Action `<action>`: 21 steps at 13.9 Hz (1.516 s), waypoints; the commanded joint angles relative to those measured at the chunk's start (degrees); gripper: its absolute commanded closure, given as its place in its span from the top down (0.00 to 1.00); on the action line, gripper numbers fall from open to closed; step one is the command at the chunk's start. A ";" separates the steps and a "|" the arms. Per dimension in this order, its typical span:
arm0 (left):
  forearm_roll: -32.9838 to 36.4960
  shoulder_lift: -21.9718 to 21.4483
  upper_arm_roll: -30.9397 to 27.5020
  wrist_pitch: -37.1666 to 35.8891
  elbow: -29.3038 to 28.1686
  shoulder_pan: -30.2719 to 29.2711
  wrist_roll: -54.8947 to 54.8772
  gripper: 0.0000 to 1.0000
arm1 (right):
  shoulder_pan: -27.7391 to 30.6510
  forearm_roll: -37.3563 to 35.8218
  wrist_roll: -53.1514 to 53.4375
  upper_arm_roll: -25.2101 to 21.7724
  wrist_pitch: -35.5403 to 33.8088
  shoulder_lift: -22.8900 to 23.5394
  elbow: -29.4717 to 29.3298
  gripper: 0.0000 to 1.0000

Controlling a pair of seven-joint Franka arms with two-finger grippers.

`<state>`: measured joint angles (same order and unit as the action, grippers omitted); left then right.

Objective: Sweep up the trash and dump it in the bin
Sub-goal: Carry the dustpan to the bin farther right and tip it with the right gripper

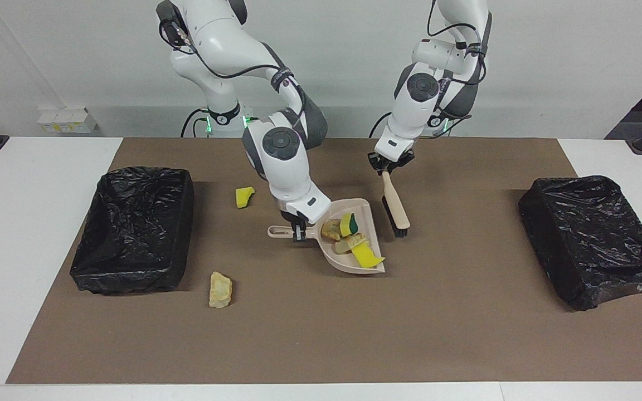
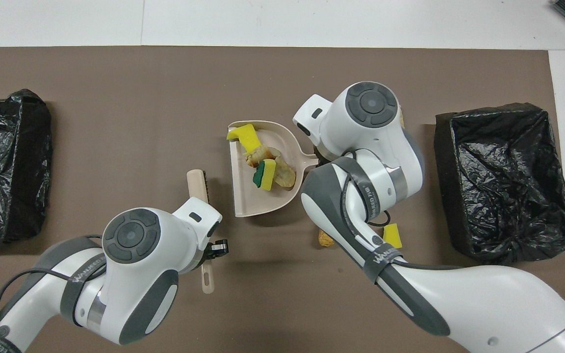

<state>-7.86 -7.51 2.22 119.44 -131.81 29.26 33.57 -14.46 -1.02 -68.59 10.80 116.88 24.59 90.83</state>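
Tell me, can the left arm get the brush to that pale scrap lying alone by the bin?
Probably not easily. The left gripper holds the brush toward its own end, while the pale scrap lies near the bin at the right arm's end, with the loaded dustpan and right gripper between.

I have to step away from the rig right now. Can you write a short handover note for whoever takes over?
Right gripper: shut on the dustpan handle, pan raised over mid-table.
Left gripper: shut on the brush handle, brush clear of the pan.
Done: four scraps sit in the pan, including a green-backed sponge piece.
Left: dump the pan in a bin. On the mat remain a yellow chunk, a pale lump and an orange-brown piece, partly hidden under the right arm. Second bin is at the left arm's end.
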 commanded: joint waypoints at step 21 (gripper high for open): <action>-2.16 -10.76 0.86 4.74 -15.91 13.37 9.85 0.00 | 46.37 -12.83 -44.46 0.45 -4.22 -13.69 6.37 0.00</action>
<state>-9.31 -14.15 3.81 121.02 -142.78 41.12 42.75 32.11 -9.11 -115.10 10.46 108.91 13.04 93.58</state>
